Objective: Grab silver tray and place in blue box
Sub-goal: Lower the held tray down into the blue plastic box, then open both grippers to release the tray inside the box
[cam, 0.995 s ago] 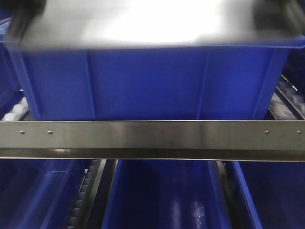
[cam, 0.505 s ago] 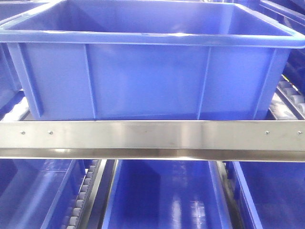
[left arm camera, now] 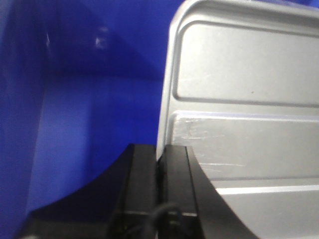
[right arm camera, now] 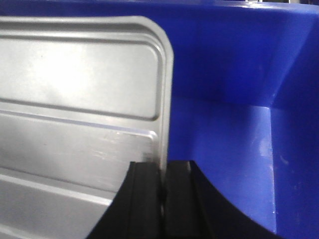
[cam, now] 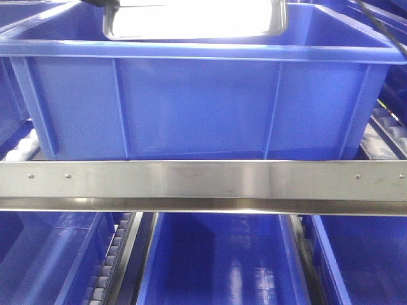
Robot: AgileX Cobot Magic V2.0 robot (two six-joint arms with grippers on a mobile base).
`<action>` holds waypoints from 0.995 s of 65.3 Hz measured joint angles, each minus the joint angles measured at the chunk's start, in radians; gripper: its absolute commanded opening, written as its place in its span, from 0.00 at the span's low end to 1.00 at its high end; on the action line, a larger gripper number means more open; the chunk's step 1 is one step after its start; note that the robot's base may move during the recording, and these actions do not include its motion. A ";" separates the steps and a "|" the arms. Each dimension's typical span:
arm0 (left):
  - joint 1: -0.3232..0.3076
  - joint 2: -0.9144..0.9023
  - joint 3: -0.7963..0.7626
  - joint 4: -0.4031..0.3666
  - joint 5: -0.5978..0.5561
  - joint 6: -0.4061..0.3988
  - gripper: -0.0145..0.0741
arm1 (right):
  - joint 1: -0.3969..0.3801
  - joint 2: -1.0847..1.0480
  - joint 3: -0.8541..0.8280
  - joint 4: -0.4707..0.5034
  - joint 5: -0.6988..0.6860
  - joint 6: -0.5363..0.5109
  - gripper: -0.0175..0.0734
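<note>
Silver tray (cam: 194, 18) above blue box (cam: 197, 105), long axis left-right; left gripper (left arm camera: 160, 162) and right gripper (right arm camera: 162, 172) jaws pinching opposite short rims

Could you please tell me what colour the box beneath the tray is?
The blue box is solid blue, clearest in the exterior front-facing view.

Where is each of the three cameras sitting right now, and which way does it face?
Front view: low, facing the blue box's side wall and a steel rail; the silver tray shows above the box; grippers only partly visible.
Left wrist view: looks along the left gripper, shut on the tray's left rim, into the box.
Right wrist view: looks along the right gripper, shut on the tray's right rim, into the box.
Both wrist views share the tray's ridged face and the blue interior.
</note>
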 measured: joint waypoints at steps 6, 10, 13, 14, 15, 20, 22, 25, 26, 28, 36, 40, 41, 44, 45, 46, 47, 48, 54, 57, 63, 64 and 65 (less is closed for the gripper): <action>0.000 0.000 0.000 0.001 0.001 -0.001 0.26 | -0.002 0.000 0.000 0.000 0.000 0.002 0.38; 0.000 0.000 -0.002 0.001 0.004 -0.005 0.35 | -0.006 0.000 0.000 0.000 0.000 0.009 0.49; 0.000 0.000 -0.002 0.001 0.013 -0.005 0.38 | -0.013 0.000 0.000 0.000 0.000 0.017 0.58; 0.000 0.000 -0.002 0.001 0.015 -0.007 0.39 | -0.013 0.000 0.000 0.000 0.000 0.019 0.60; 0.000 0.000 -0.002 0.001 0.018 -0.007 0.39 | -0.016 0.000 0.000 0.000 0.000 0.021 0.62; 0.005 0.000 -0.002 0.010 0.033 -0.008 0.39 | -0.030 0.000 0.000 -0.001 0.007 0.026 0.66; 0.009 0.000 -0.002 0.011 0.035 -0.008 0.39 | -0.035 0.000 0.000 -0.001 0.011 0.026 0.66; 0.015 0.000 -0.002 0.013 0.040 -0.008 0.39 | -0.041 0.000 0.000 -0.002 0.018 0.028 0.66; 0.018 0.000 -0.002 0.015 0.040 -0.008 0.39 | -0.044 0.000 0.000 -0.002 0.022 0.028 0.66; 0.020 0.000 -0.002 0.016 0.040 -0.008 0.39 | -0.044 0.000 0.000 -0.002 0.022 0.030 0.66; 0.028 0.000 -0.002 0.021 0.040 -0.008 0.32 | -0.044 0.000 0.000 -0.002 0.022 0.030 0.58; 0.028 0.000 -0.002 0.023 0.040 -0.008 0.16 | -0.044 0.000 0.000 -0.002 0.020 0.032 0.42; 0.028 0.000 -0.002 0.023 0.040 -0.008 0.12 | -0.044 0.000 0.000 -0.002 0.016 0.032 0.38; 0.028 -0.004 -0.002 0.023 0.040 -0.008 0.03 | -0.044 -0.002 0.000 -0.002 0.009 0.032 0.23; 0.028 -0.006 -0.002 0.023 0.040 -0.008 0.04 | -0.044 -0.002 0.000 -0.002 0.004 0.032 0.23; 0.028 -0.009 -0.002 0.024 0.040 -0.008 0.06 | -0.044 -0.004 0.000 -0.002 0.000 0.032 0.25; 0.028 -0.012 -0.002 0.024 0.040 -0.008 0.06 | -0.044 -0.005 0.000 -0.002 -0.004 0.032 0.27; 0.028 -0.013 -0.002 0.026 0.040 -0.008 0.06 | -0.044 -0.007 0.000 -0.002 -0.009 0.032 0.28; 0.032 -0.025 -0.002 0.049 0.013 -0.008 0.06 | -0.044 -0.014 0.000 -0.005 -0.042 0.032 0.26; 0.036 -0.030 -0.002 0.060 0.010 -0.008 0.06 | -0.044 -0.018 0.000 -0.005 -0.045 0.032 0.24; 0.043 -0.063 -0.002 0.069 0.011 -0.008 0.06 | -0.044 -0.036 0.000 -0.005 -0.047 0.032 0.25; 0.043 -0.081 -0.002 0.070 0.011 -0.008 0.06 | -0.044 -0.043 0.000 -0.007 -0.047 0.032 0.25; 0.043 -0.091 0.000 0.072 0.011 -0.008 0.06 | -0.044 -0.053 0.002 -0.007 -0.049 0.032 0.25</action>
